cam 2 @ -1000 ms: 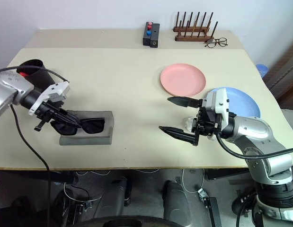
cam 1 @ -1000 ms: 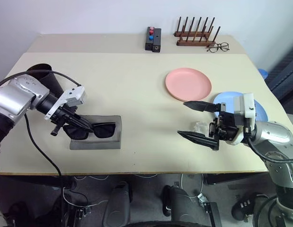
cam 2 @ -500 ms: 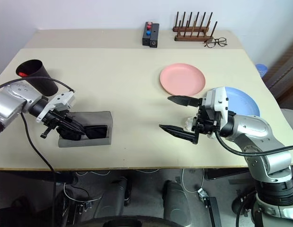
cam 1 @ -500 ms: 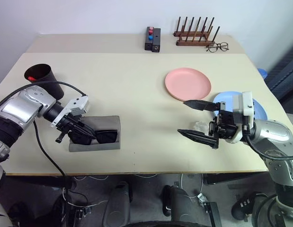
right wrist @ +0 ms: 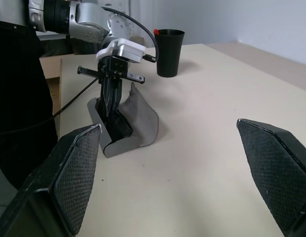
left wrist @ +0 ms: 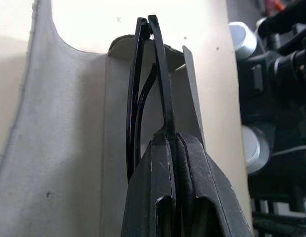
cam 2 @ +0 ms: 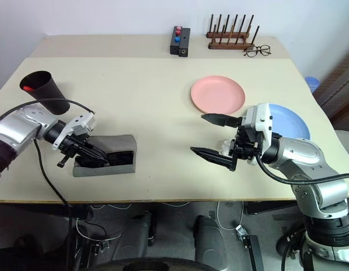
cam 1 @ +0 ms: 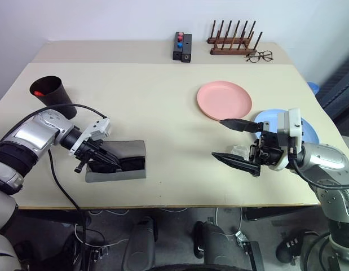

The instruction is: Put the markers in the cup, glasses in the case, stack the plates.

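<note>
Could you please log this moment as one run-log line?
left tool: shut on glasses | glasses: partly in case | right tool: open | plates: unstacked

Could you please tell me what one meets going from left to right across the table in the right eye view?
cup → left hand → case → pink plate → right hand → blue plate

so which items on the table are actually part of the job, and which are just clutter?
Job items:
- glasses, held by the shut left gripper, going into the case
- cup with a red-capped marker inside
- pink plate, blue plate

Clutter:
- wooden rack
- clear-lens spectacles
- black box
</note>
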Action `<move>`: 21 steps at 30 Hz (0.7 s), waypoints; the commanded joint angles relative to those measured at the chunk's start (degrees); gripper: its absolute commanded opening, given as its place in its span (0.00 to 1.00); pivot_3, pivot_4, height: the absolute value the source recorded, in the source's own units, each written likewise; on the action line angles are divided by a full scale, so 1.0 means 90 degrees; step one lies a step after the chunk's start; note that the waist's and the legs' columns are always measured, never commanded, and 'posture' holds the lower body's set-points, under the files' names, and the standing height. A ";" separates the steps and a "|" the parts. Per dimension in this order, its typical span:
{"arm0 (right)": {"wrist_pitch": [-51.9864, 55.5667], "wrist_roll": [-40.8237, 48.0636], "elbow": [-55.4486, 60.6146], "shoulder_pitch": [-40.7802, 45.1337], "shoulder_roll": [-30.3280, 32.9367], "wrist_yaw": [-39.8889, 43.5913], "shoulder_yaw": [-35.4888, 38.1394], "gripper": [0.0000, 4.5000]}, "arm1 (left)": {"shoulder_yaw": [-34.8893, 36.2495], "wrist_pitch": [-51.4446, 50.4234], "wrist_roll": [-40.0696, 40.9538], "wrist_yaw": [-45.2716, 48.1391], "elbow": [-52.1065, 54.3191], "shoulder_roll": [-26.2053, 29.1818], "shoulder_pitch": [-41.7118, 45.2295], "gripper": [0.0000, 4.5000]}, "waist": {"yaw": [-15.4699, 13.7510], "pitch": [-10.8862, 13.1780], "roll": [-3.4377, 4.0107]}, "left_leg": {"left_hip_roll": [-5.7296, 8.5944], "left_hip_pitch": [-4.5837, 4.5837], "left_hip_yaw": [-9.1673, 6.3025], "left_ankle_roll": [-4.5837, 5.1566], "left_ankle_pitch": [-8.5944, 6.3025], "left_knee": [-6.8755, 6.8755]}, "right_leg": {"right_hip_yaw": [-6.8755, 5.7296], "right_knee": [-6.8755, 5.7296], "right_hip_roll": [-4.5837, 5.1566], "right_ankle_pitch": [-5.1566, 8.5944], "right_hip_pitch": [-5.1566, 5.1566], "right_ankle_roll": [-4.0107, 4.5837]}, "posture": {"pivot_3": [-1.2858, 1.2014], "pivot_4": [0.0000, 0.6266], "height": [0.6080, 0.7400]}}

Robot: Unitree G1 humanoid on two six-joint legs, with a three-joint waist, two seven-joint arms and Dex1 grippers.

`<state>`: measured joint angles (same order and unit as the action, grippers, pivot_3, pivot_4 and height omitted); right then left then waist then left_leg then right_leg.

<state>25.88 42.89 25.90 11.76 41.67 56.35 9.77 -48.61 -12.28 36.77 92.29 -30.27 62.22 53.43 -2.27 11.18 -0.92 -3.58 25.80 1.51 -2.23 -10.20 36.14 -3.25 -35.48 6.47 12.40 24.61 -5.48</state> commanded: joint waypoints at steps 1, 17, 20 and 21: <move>-0.0034 0.0082 0.0205 0.0013 0.0073 -0.0026 0.0192 1.00 | 0.0062 -0.0063 0.0289 0.0023 0.0114 0.0081 0.0040 0.01 | 0.0003 0.0000 0.0000 | 0.0000 0.0000 0.0000 0.0000 0.0000 0.0000 | 0.0000 0.0000 0.0000 0.0000 0.0000 0.0000 | 0.52 0.24 1.00; -0.0006 0.0060 0.0203 0.0063 0.0083 -0.0089 0.0147 1.00 | -0.0353 -0.0675 0.0523 0.0023 0.0598 0.0400 -0.0133 0.08 | 0.0004 0.0000 0.0000 | 0.0000 -0.0001 0.0000 0.0000 0.0000 0.0000 | 0.0000 -0.0001 0.0000 -0.0001 0.0000 0.0002 | 0.52 0.24 1.00; -0.0007 0.0050 0.0197 0.0075 0.0089 -0.0102 0.0137 1.00 | -0.0410 -0.0760 0.0529 0.0023 0.0628 0.0417 -0.0117 0.30 | 0.0005 0.0000 0.0000 | 0.0000 -0.0001 0.0000 0.0000 0.0000 -0.0001 | 0.0000 -0.0001 0.0000 0.0000 0.0000 0.0001 | 0.52 0.24 1.00; -0.0006 0.0054 0.0194 0.0069 0.0091 -0.0100 0.0141 1.00 | -0.0442 -0.0809 0.0551 0.0023 0.0651 0.0433 -0.0104 0.42 | 0.0004 0.0000 0.0000 | 0.0000 -0.0001 0.0000 0.0000 0.0000 0.0000 | 0.0000 -0.0001 0.0000 0.0001 0.0000 -0.0001 | 0.52 0.24 1.00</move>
<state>26.00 42.89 25.90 11.80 41.76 55.52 9.77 -52.69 -18.81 40.72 92.25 -25.60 64.79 51.80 -2.23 11.18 -0.92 -3.59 25.80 1.50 -2.23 -10.20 36.14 -3.25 -35.49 6.46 12.40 24.61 -5.49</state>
